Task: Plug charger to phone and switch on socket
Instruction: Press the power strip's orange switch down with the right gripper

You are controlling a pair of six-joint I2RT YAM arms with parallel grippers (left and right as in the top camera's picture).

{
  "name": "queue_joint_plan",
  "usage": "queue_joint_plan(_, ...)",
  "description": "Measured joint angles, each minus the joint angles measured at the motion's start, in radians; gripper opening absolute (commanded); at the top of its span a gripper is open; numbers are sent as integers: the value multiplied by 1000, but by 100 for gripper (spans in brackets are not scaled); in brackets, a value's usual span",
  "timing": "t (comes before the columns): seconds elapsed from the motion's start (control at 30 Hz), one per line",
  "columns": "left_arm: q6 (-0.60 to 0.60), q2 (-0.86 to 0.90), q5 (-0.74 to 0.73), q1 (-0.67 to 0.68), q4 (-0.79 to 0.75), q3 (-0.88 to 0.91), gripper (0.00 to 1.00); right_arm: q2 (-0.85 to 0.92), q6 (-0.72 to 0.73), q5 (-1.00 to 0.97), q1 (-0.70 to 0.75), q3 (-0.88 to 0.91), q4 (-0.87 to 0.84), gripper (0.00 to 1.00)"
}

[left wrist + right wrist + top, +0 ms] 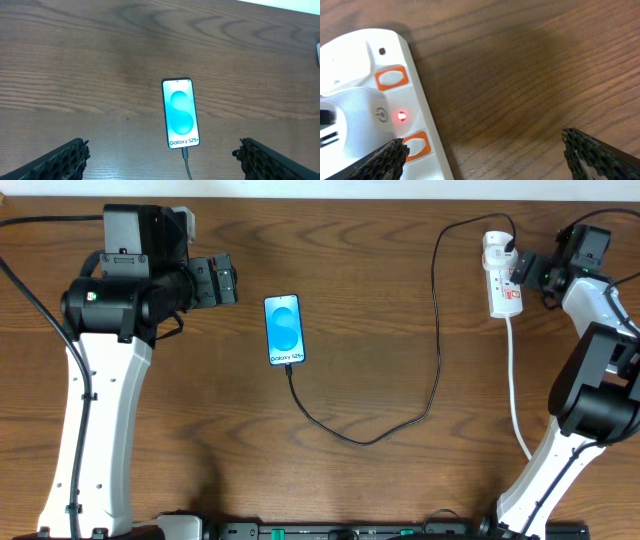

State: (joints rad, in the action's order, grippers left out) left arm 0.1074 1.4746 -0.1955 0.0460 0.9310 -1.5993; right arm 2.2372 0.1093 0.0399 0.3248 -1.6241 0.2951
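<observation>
The phone [284, 330] lies flat on the wooden table with its blue screen lit; it also shows in the left wrist view [180, 113]. The charger cable [436, 340] runs from the phone's bottom edge, where its plug tip [185, 151] sits in the port, round to the socket [502, 275] at the back right. In the right wrist view the socket [365, 100] shows a red light [401, 117] lit beside orange-rimmed switches. My left gripper [162, 159] is open, above and left of the phone. My right gripper [485, 152] is open, close to the socket's right side.
The socket's white cord [515, 395] runs toward the table's front edge at the right. The black cable loops across the middle of the table [370, 438]. The right arm's base [560, 470] stands at the front right, the left arm's base [90, 430] at the front left.
</observation>
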Motion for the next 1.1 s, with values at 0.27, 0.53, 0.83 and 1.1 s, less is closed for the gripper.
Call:
queue_joint_plan(0.27, 0, 0, 0, 0, 0, 0, 98, 24, 0, -8, 0, -4, -13, 99)
queue_joint_plan(0.53, 0, 0, 0, 0, 0, 0, 98, 27, 0, -9, 0, -4, -26, 99)
queue_joint_plan(0.83, 0, 0, 0, 0, 0, 0, 98, 27, 0, -8, 0, -11, 2, 98)
queue_joint_plan(1.1, 0, 0, 0, 0, 0, 0, 98, 27, 0, -14, 0, -16, 17, 98)
